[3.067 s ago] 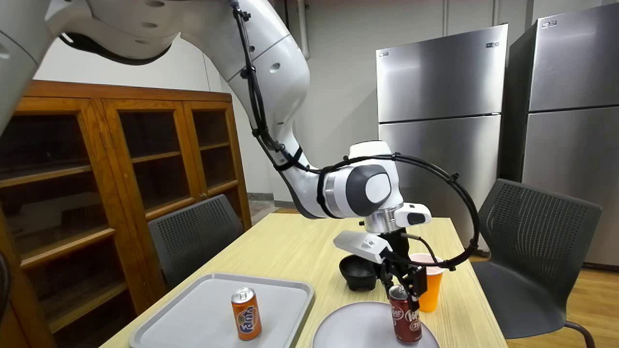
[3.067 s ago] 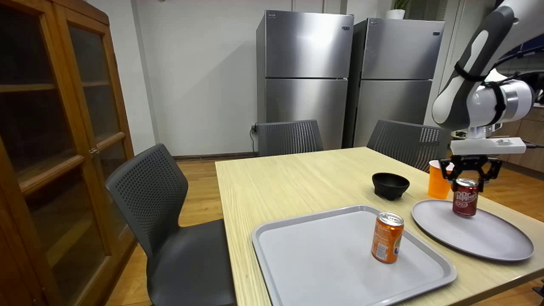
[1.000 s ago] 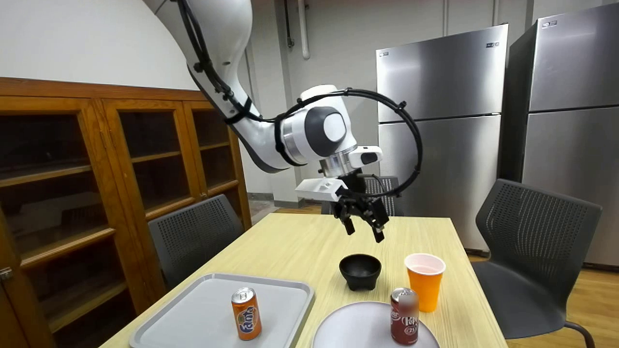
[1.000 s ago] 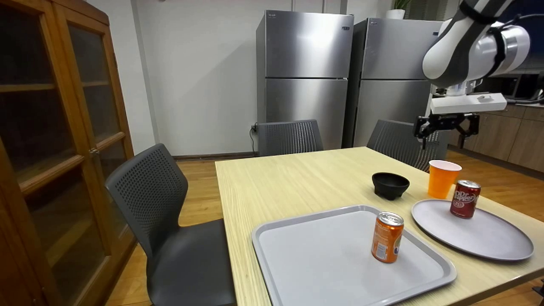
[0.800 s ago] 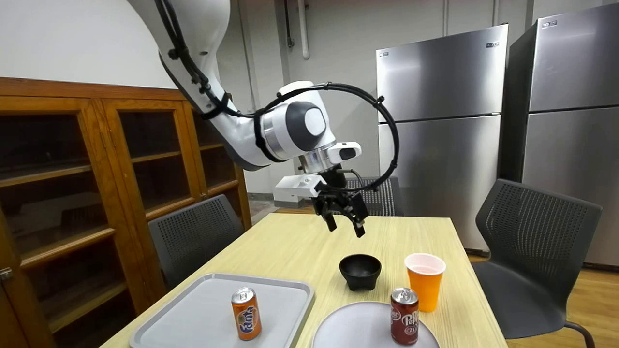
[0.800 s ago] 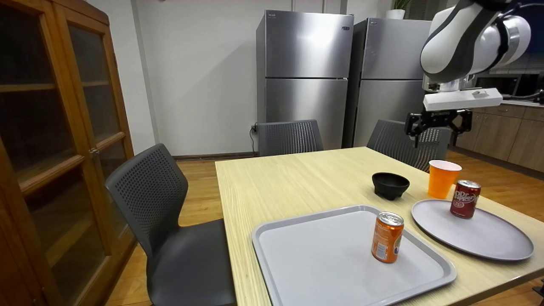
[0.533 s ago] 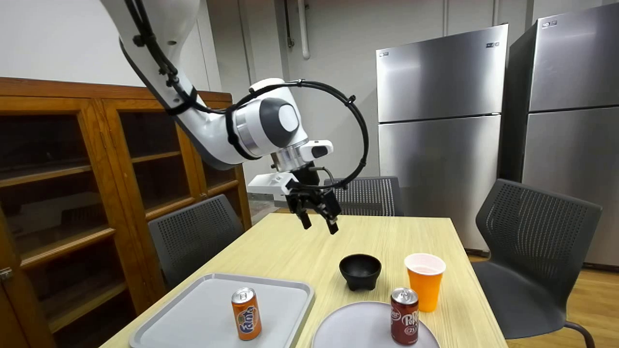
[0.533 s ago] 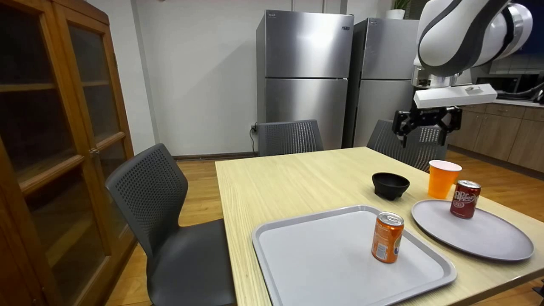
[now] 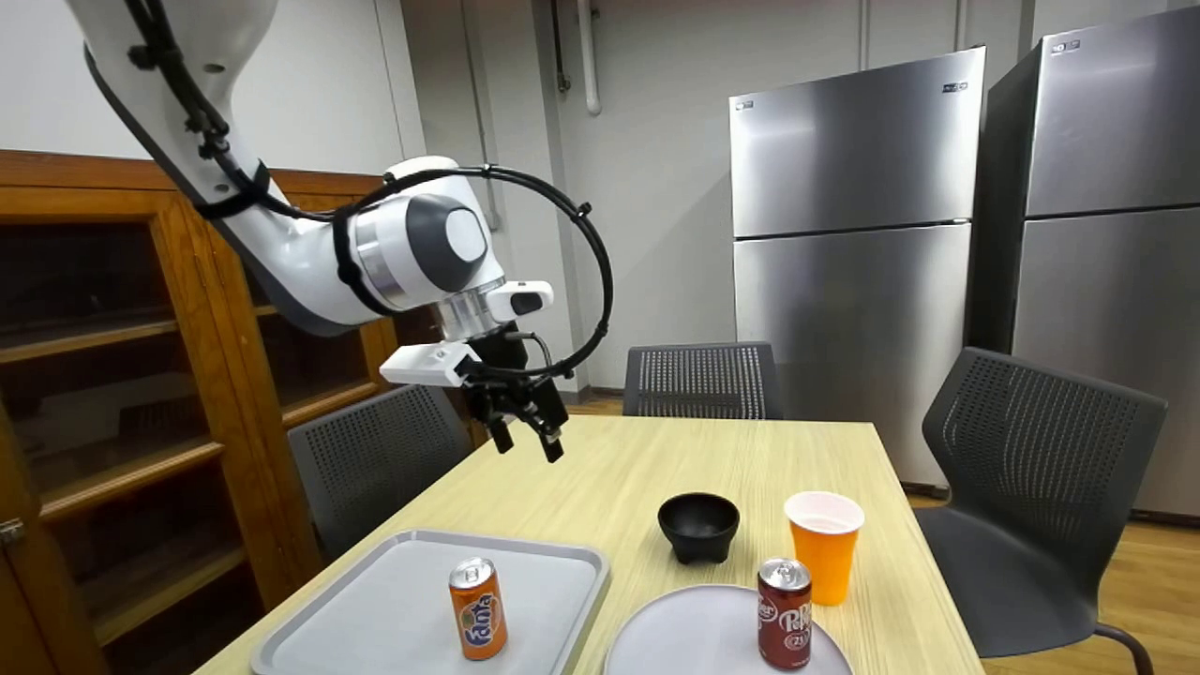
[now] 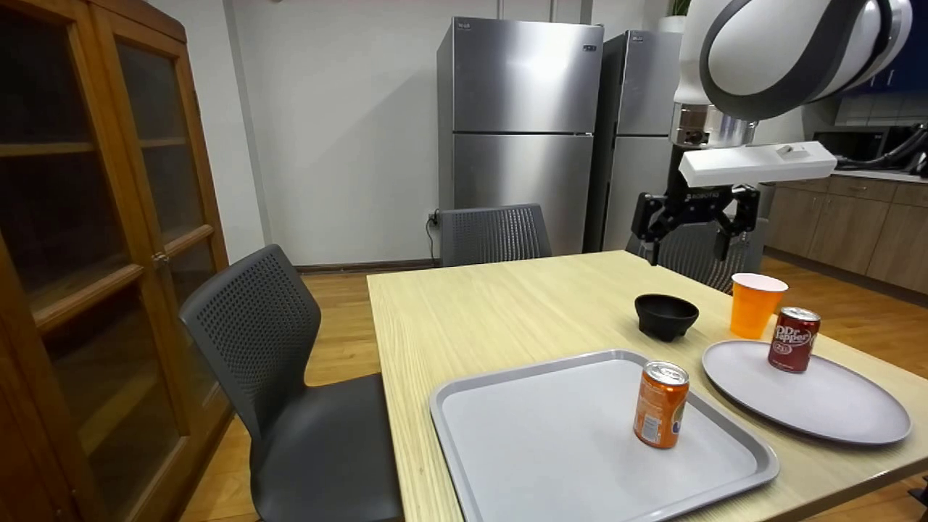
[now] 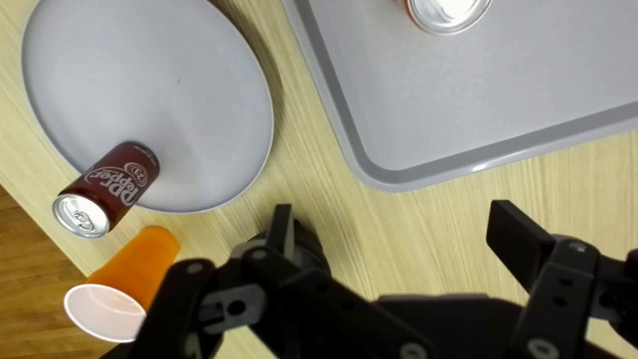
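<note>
Released and spread, the black two-fingered gripper (image 10: 688, 254) hangs in the air above the light wood-grained worktop (image 9: 600, 487), with only air between its fingertips, which point downward. It is carried by the white and grey robot arm (image 9: 398, 248). Nearest to it seems to be the small, round, black bowl (image 9: 698, 530). This bowl stands upright on the worktop, and in the wrist view one finger covers a large part of it. Beside the bowl, but apart from it, is the rectangular grey tray (image 10: 551, 435) with a raised rim. On the tray stands upright the orange metal Fanta can (image 9: 477, 614). On another side of the bowl is the tall tapered orange cup (image 9: 830, 555) with a white inside. Just beside the cup I see the flat, round, grey plate (image 10: 834, 406), and the dark red metal Dr Pepper can (image 10: 794, 339) stands upright on it, near the edge. Farther from the gripper, dark grey chairs (image 9: 703, 382) with perforated backs are placed around the worktop. Beyond them are the brown wooden cabinet (image 10: 94, 275) with glass doors and, before the pale wall (image 10: 326, 145), two tall silver refrigerators (image 9: 853, 281).
</note>
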{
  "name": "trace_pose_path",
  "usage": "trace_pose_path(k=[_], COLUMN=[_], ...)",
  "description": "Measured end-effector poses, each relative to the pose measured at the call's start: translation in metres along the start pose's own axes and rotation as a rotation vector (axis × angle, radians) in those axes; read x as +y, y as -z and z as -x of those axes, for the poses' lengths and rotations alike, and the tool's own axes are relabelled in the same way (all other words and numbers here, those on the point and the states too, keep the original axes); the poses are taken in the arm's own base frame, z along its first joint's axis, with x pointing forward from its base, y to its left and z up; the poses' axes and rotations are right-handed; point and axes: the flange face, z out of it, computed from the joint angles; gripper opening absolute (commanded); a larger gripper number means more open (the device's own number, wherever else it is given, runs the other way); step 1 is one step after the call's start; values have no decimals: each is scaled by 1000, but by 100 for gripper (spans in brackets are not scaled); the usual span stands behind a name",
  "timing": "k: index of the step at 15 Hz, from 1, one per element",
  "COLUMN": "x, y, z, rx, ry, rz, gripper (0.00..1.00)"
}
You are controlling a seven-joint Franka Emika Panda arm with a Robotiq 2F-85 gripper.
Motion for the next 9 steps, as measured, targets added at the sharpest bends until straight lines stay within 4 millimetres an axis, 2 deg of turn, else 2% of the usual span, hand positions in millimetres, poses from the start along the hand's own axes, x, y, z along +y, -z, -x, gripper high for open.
trace_pose_path(k=[4,9], x=[-19,-23], y=[-8,-29], z=[31,63], rx=[-42,-105], ry=[32,38], rz=[-14,-15], gripper=[100,100])
